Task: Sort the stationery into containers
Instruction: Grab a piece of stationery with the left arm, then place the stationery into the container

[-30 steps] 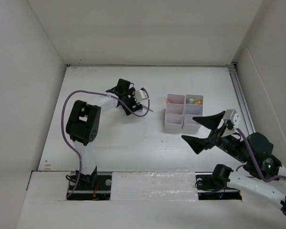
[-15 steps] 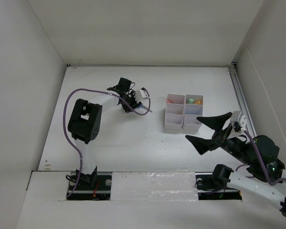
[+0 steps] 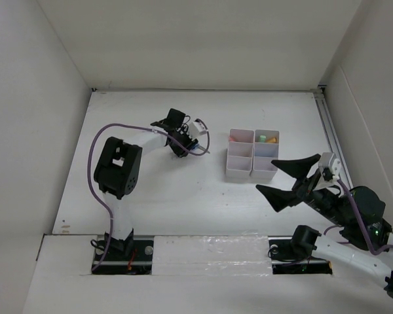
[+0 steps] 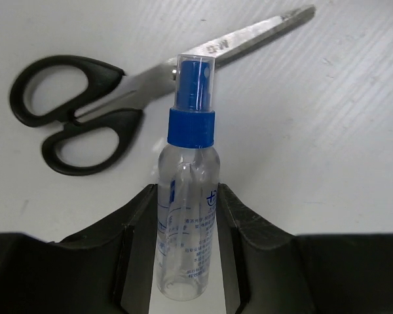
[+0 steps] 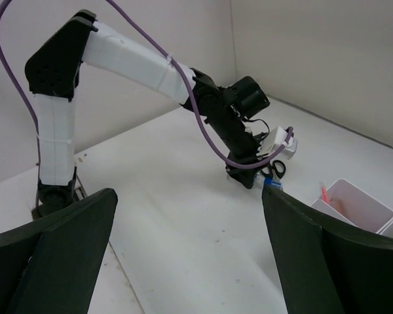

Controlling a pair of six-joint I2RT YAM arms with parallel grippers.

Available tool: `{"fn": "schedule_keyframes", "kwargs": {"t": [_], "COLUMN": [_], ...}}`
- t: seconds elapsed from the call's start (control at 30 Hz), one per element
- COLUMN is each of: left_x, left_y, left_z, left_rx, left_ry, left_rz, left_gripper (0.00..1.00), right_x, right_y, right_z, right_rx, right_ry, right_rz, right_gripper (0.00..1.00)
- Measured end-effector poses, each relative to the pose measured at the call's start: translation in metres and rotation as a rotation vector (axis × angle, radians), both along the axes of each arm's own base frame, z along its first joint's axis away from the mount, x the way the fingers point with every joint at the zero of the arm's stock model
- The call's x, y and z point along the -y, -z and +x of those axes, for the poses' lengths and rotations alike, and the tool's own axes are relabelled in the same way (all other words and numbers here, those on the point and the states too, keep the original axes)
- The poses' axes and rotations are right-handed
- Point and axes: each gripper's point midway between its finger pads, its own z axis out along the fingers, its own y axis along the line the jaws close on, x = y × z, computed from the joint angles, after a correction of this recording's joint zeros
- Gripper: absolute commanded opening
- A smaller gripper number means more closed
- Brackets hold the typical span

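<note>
A clear tube with a blue cap (image 4: 191, 124) lies on the white table, and my left gripper (image 4: 187, 191) is shut on its body, both jaws against its sides. Black-handled scissors (image 4: 85, 124) lie just past the cap, blades pointing right. From above, the left gripper (image 3: 183, 144) is left of the white six-compartment organiser (image 3: 252, 154); pink, orange and green items show in its far compartments. My right gripper (image 3: 267, 176) hovers open below the organiser, holding nothing. In the right wrist view the right gripper (image 5: 187, 191) frames the left arm (image 5: 242, 131) and the blue cap (image 5: 272, 185).
White walls enclose the table on the left, far and right sides. A metal rail (image 3: 329, 127) runs along the right edge. The left arm's purple cable (image 3: 95, 163) loops over the table's left part. An organiser corner (image 5: 354, 203) holds a red pen.
My left gripper has shut on the blue-capped tube and shifted slightly right. The right arm has drawn back a little toward the lower right, still open.
</note>
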Motion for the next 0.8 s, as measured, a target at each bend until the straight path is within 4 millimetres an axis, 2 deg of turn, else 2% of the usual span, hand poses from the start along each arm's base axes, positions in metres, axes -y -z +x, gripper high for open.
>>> {"fn": "schedule_keyframes", "kwargs": {"t": [0.1, 0.2, 0.33, 0.5, 0.6, 0.67, 0.8], "left_x": [0.001, 0.007, 0.014, 0.008, 0.013, 0.027, 0.074], "left_y": [-0.004, -0.021, -0.062, -0.115, -0.157, -0.187, -0.25], "left_z": [-0.015, -0.018, -0.003, 0.014, 0.014, -0.001, -0.061], "left_rx": [-0.046, -0.053, 0.0, 0.126, 0.255, 0.347, 0.453], "left_ry": [-0.068, -0.134, -0.232, -0.398, -0.488, -0.518, -0.494], "left_rz": [-0.007, -0.044, -0.112, -0.169, -0.244, -0.315, -0.601], "left_gripper": [0.0, 0.0, 0.0, 0.0, 0.0, 0.0, 0.0], "right_x": [-0.001, -0.004, -0.007, 0.0, 0.008, 0.014, 0.027], "right_y": [0.001, 0.003, 0.007, 0.011, 0.015, 0.016, 0.015], "right_z": [0.001, 0.003, 0.007, 0.016, 0.024, 0.029, 0.037], "right_rx": [-0.002, -0.009, -0.022, -0.041, -0.062, -0.076, -0.095], "right_ry": [0.001, 0.001, 0.012, 0.077, 0.14, 0.182, 0.266], "right_rz": [-0.002, -0.014, -0.03, -0.034, -0.037, -0.031, -0.017], "right_gripper": [0.98, 0.96, 0.96, 0.96, 0.96, 0.96, 0.96]}}
